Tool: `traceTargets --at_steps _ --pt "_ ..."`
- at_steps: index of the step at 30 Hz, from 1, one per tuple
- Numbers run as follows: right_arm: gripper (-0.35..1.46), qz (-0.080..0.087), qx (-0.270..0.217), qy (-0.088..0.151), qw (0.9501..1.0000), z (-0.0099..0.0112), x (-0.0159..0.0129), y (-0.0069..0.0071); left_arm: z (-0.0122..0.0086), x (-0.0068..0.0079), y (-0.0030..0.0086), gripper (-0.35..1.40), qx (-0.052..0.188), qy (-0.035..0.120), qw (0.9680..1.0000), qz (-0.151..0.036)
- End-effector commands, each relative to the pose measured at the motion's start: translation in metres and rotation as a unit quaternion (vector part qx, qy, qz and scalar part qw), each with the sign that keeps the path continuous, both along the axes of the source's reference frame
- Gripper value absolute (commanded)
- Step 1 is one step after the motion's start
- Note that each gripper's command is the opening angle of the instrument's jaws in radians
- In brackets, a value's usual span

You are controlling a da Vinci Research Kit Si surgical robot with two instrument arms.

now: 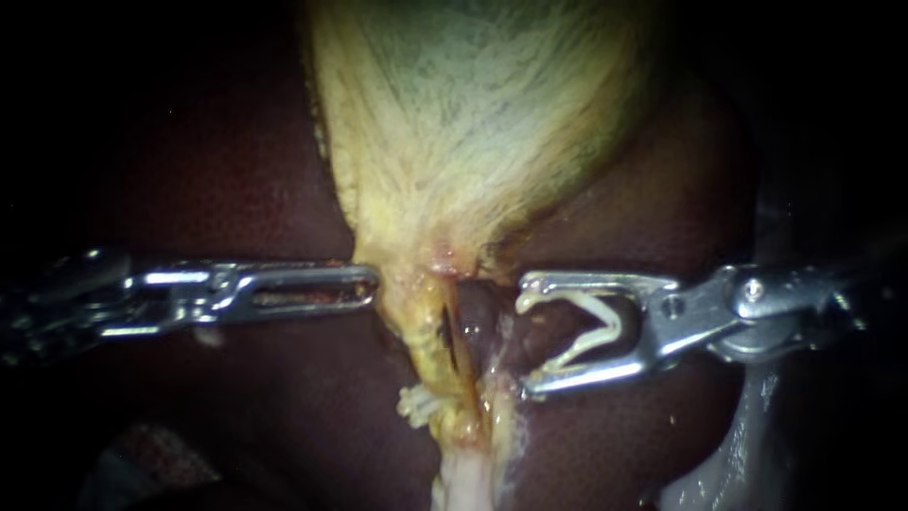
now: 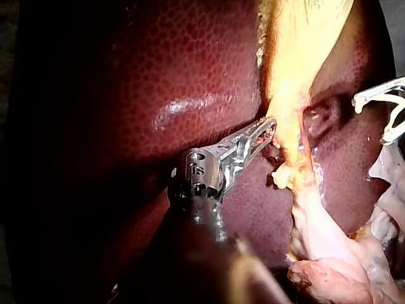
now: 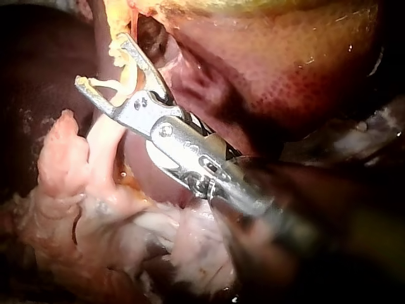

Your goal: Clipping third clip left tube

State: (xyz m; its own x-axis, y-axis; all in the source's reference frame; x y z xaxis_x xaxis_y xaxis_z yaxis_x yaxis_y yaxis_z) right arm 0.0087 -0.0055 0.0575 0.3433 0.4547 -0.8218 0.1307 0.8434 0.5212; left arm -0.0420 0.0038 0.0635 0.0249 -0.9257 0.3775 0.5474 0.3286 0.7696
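Liver point(image 1: 487, 331) (perhaps) bulges between tube point(image 1: 430, 345) and clip point(image 1: 601, 326).

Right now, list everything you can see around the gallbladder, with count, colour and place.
liver: one, dark red-brown, behind everything.
gallbladder: one, pale yellow-green, narrowing to a neck between the instruments.
tube: one clearly shown, yellow, running down from that neck.
pale tissue: one mass, white-pink, at the tube's lower end.
clips: one, white, open, in the right instrument's jaws, not yet around the tube; closed whitish ones already on the tube's lower part.
left instrument: one, silver, tip against the neck.
right instrument: one, silver, jaws wide apart holding the clip, beside the tube.
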Motion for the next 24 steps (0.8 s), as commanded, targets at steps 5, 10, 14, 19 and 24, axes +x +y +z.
traceTargets --at_steps 5,10,14,19,24 --pt "0.60 0.004 0.016 -0.006 0.9998 0.0018 0.0023 -0.0008 -0.0001 0.0001 0.0000 -0.35 0.000 0.000 1.0000 -0.001" --pt "0.60 0.011 0.036 -0.014 0.9992 0.0043 0.0040 -0.0012 -0.0003 0.0001 0.0000 -0.35 0.000 0.000 1.0000 -0.002" --pt "0.59 0.018 0.051 -0.021 0.9983 0.0066 0.0046 -0.0012 -0.0005 0.0001 -0.0001 -0.35 0.000 0.001 1.0000 -0.002" --pt "0.56 0.023 0.073 -0.032 0.9966 0.0091 0.0045 -0.0016 -0.0008 0.0002 -0.0001 -0.35 0.001 0.001 1.0000 -0.002" --pt "0.54 0.016 0.074 -0.051 0.9958 0.0109 0.0045 -0.0019 -0.0015 0.0002 -0.0002 -0.35 0.002 0.001 1.0000 -0.003"
